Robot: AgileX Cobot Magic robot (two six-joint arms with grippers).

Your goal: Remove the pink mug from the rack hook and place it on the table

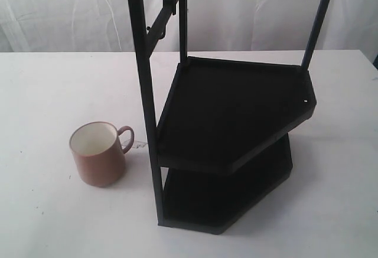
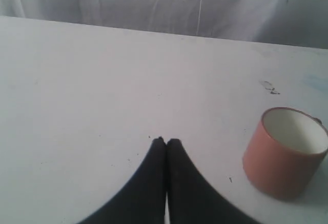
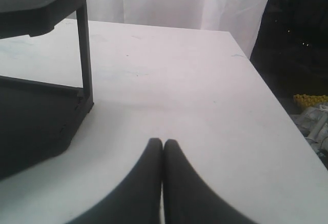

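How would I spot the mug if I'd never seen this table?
Find the tall black rack on the white table. Just left of its front post, seen from the exterior view, stands the pink mug, upright, handle toward the rack. It is the only round, coloured thing there.

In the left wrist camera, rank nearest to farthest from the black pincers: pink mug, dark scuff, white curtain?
From the left gripper:
1. Pink mug, upright on the table.
2. Dark scuff, past the mug.
3. White curtain, behind the table.
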